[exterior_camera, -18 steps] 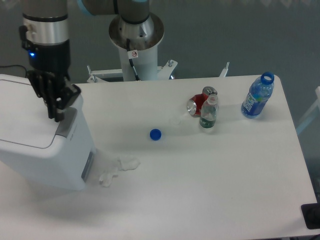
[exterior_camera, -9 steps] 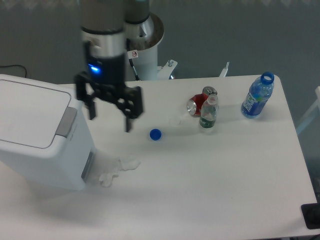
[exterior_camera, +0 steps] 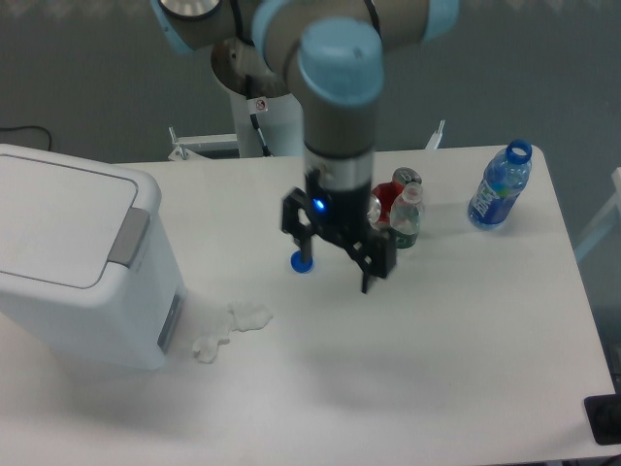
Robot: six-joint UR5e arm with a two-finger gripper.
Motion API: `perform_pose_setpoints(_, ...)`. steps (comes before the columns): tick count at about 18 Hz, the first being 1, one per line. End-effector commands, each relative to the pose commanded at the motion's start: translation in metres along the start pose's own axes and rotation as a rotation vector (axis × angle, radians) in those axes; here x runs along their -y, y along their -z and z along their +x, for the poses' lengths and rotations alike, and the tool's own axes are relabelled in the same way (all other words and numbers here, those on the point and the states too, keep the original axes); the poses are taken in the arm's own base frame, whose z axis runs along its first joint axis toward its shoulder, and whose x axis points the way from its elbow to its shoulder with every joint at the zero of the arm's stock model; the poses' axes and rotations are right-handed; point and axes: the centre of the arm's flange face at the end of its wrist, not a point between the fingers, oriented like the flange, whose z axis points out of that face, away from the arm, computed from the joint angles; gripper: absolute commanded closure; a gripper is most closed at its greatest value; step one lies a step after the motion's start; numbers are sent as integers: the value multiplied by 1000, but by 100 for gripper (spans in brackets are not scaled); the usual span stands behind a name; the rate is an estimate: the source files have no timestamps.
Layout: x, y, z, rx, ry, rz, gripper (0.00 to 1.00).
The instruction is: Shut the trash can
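Since the earlier frames the gripper [exterior_camera: 334, 270] has travelled from the trash can [exterior_camera: 82, 267] rightward to mid-table, and now hangs above the blue bottle cap [exterior_camera: 301, 261], well apart from the bin. Its fingers are spread wide and hold nothing. The trash can stands at the table's [exterior_camera: 437, 359] left edge, its lid lying flat with the grey latch panel [exterior_camera: 127, 237] flush. Judgement: closing appears complete; the arm is clearing away.
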Motion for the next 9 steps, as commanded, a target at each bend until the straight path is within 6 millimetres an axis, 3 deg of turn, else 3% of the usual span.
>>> perform_pose_setpoints(3,-3,-17,-16,-14,-40,-8,0)
perform_pose_setpoints(9,-1,-31,-12,-38,-34,-21,0)
